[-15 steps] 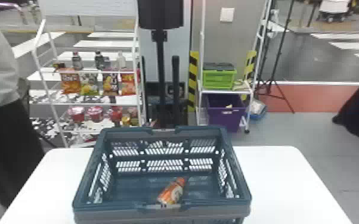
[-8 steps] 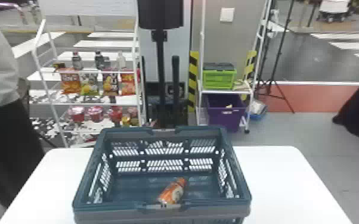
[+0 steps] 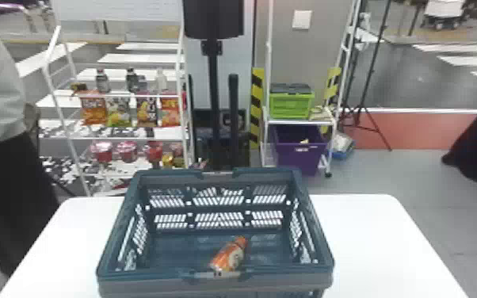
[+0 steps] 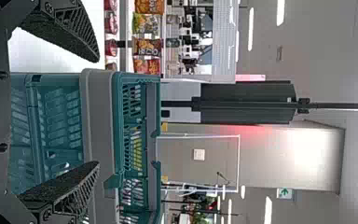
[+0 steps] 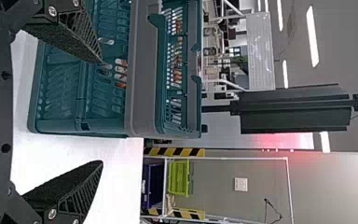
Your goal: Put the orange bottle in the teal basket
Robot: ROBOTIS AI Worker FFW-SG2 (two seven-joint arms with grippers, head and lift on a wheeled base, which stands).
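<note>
Room is seen between one basket (image 3: 150, 283) and the table's (image 3: 376, 245) side edges; one bottle (image 3: 229, 255) is enclosed. Left gripper (image 4: 98, 112) and right gripper (image 5: 102, 112) are spread wide.

The teal basket (image 3: 142, 283), between the side edges of the white table (image 3: 368, 237), is smooth plastic with a dull sheen. The orange bottle (image 3: 229, 255) inside looks smooth and faintly glossy. The tabletop is smooth right to its far edge. The left gripper (image 4: 98, 111) and right gripper (image 5: 101, 112) have matt fingers (image 4: 65, 30), grainy on their inner faces.
</note>
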